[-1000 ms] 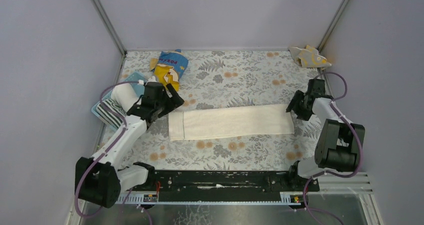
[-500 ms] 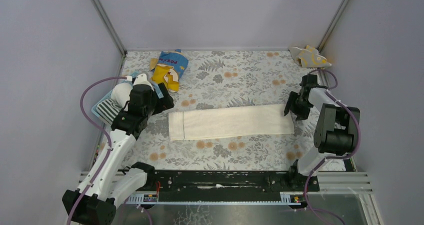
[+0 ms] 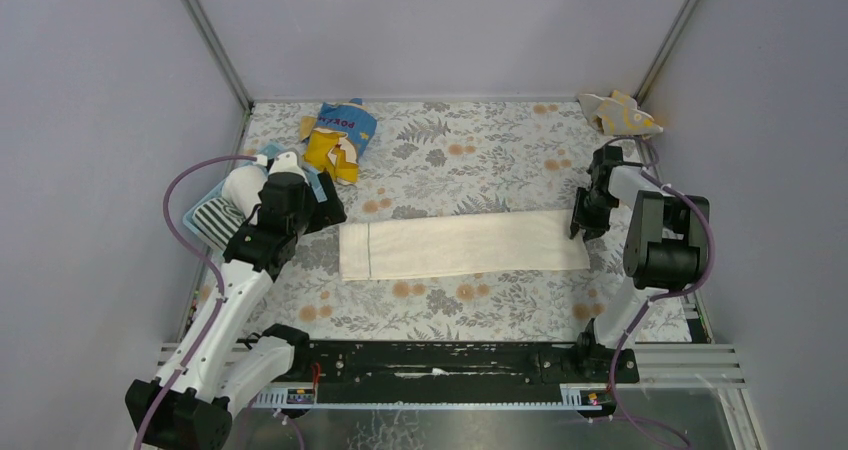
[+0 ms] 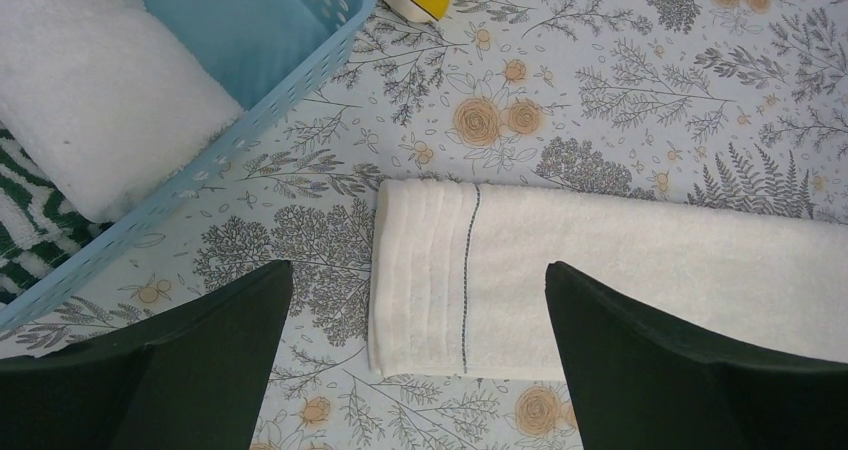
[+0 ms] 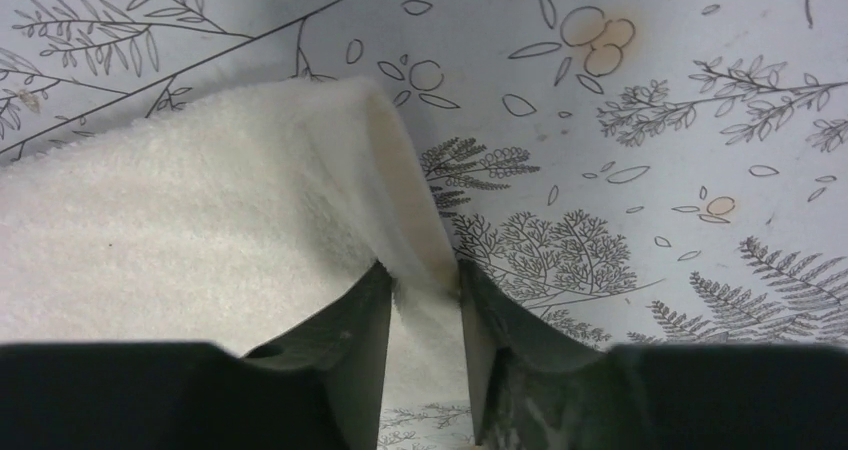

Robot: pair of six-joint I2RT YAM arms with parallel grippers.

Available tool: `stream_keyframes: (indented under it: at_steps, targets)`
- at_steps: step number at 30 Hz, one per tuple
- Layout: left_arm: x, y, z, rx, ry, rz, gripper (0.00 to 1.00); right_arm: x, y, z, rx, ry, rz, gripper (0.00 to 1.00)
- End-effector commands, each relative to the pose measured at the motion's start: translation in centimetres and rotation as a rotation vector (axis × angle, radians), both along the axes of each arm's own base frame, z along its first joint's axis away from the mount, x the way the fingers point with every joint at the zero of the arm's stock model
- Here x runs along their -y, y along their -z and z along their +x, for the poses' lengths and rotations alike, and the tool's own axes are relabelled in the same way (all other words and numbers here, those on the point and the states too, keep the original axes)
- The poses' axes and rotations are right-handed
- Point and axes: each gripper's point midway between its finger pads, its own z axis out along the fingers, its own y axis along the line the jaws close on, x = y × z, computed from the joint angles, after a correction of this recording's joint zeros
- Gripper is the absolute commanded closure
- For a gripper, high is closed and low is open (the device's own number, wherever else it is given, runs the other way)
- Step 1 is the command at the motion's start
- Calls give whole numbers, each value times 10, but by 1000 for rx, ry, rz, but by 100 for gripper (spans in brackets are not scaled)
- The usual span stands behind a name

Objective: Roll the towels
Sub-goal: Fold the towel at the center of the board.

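My right gripper [image 5: 424, 282] is clamped on the right edge of the cream towel [image 3: 462, 246], which lies flat in the middle of the table [image 3: 480, 160]. The left gripper [image 4: 418, 315] hangs wide apart above its left end. I'd lift gently and curl that edge over evenly for a tight start.

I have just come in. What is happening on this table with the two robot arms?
A long cream-white cloth towel lies flat across the flower-patterned table. The right gripper pinches its right end, with the edge raised a little. The left gripper hangs open above its left end. A white towel and a green-and-white striped towel sit in the light blue plastic basket at the left.
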Motion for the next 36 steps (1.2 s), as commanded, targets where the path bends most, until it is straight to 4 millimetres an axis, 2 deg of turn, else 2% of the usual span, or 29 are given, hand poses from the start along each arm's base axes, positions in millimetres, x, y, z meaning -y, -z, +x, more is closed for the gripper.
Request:
stream_keyframes:
  at_steps: [1, 4, 6, 10, 16, 18, 21, 24, 27, 31, 36]
  targets:
    - [-7, -4, 1, 27, -15, 30, 3, -13, 33, -31, -149, -33, 45, 69]
    - [-6, -4, 1, 28, -13, 27, 3, -7, 32, -30, -149, -28, 8, 85]
    - [-6, -4, 1, 27, -12, 27, 3, 9, 28, -26, -145, -17, -77, 99]
    - [-4, -3, 1, 22, -3, 21, 3, 45, 5, -8, -93, 43, -275, 100]
    - [1, -1, 2, 14, 18, 8, 3, 102, -50, 21, -19, 144, -531, 100]
    - [2, 0, 2, 11, 26, 3, 3, 116, -69, 28, -9, 170, -607, 100]
    - [5, 2, 2, 4, 38, -5, 2, 126, -91, 35, 45, 217, -661, 100]
    - [9, 4, 2, -7, 52, -14, 1, 113, -98, 42, 93, 219, -579, 100]
    - [12, 6, 3, -19, 57, -32, 1, 76, -95, 49, 154, 161, -379, 100]
    - [24, 12, 2, -44, 90, -87, 1, 23, -95, 47, 214, 46, -180, 100]
    - [32, 23, 2, -93, 108, -117, 1, -41, -110, 38, 297, -85, -18, 100]
